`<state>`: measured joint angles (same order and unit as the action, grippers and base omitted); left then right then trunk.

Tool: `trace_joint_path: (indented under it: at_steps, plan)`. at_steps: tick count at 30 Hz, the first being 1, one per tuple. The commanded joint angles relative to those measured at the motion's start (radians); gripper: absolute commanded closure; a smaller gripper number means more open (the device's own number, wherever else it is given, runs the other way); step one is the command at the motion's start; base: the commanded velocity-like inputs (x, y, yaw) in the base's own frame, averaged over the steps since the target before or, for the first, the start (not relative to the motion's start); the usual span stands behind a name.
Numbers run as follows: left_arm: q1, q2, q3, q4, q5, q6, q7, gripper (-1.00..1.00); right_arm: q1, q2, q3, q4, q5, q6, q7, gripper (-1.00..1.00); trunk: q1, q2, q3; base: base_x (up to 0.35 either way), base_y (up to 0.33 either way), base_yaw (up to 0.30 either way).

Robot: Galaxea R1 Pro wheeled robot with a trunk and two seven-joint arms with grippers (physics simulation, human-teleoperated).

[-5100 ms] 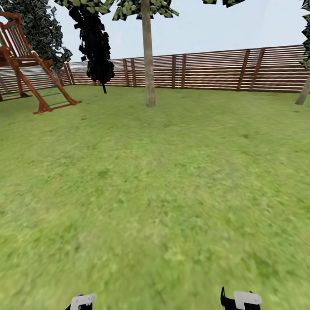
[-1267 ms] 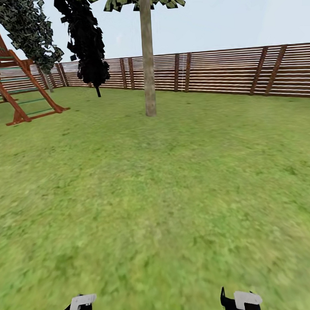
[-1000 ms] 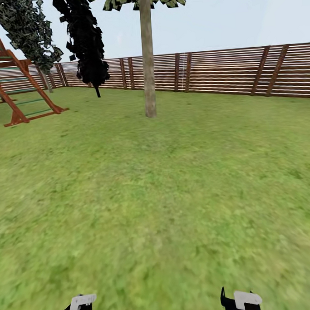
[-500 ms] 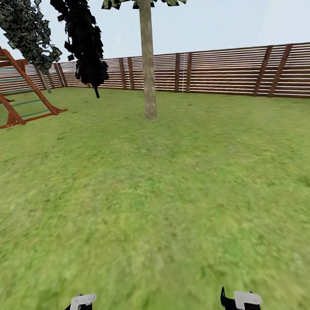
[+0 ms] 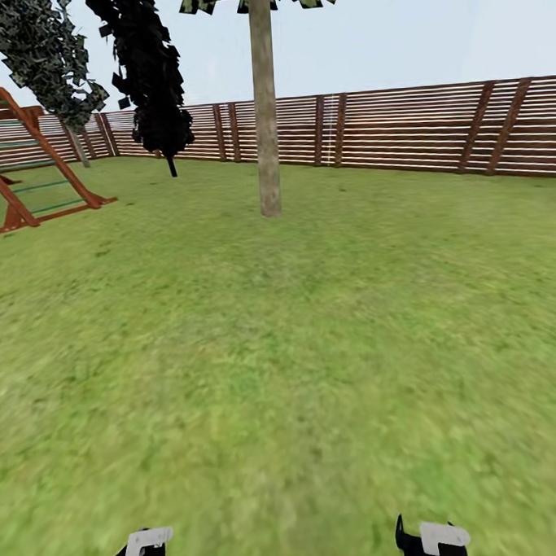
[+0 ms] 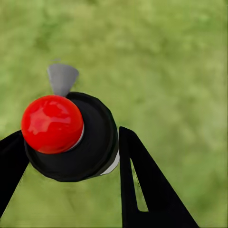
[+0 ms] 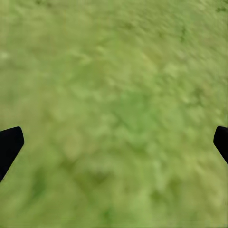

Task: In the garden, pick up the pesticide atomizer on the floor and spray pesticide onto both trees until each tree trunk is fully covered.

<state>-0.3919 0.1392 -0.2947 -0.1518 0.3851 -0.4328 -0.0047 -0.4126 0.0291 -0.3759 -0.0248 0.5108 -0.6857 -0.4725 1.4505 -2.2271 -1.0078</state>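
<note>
The pesticide atomizer (image 6: 52, 123) has a red ball top, a black round cap and a grey nozzle, and my left gripper (image 6: 71, 156) is shut on it, with a black finger on each side. Below it lies the green lawn. My right gripper (image 7: 114, 145) is open over bare grass, only its two dark fingertips showing at the picture's edges. In the head view both wrists, left (image 5: 139, 554) and right (image 5: 430, 541), sit at the bottom edge. One tree stands ahead on the lawn, and its thick grey-brown tree trunk (image 5: 265, 107) rises straight to blocky leaves at the top, several metres away.
A brown slatted fence (image 5: 401, 133) closes the garden behind the tree. A wooden play frame with a ladder (image 5: 28, 177) stands at the left. A thin black columnar tree (image 5: 149, 73) and a leafy dark tree (image 5: 42, 54) stand near the far left corner.
The whole view has advanced toward the tree: its trunk base sits lower and looks larger, and the play frame has slid left. Both wrists hold the same place in the picture.
</note>
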Motion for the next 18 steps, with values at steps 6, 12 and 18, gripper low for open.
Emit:
trace_joint_path:
  at_steps: [6, 12, 18]
  plan:
    - [0.001, 0.000, 0.000, 0.000, 0.000, 0.000, 0.000, 1.00, 0.000, 0.000, 0.000, 0.000, 0.000, 0.000, 0.000, -1.00, 0.000, 0.000, 0.000, 0.340, 0.000, 0.000]
    - [0.000, 0.000, 0.000, 0.000, 0.000, 0.000, 0.000, 1.00, 0.000, 0.000, 0.000, 0.000, 0.000, 0.000, 0.000, -1.00, 0.000, 0.000, 0.000, 0.340, 0.000, 0.000]
    - [0.001, 0.000, 0.000, 0.000, 0.000, 0.000, 0.000, 1.00, 0.000, 0.000, 0.000, 0.000, 0.000, 0.000, 0.000, -1.00, 0.000, 0.000, 0.000, 0.340, 0.000, 0.000]
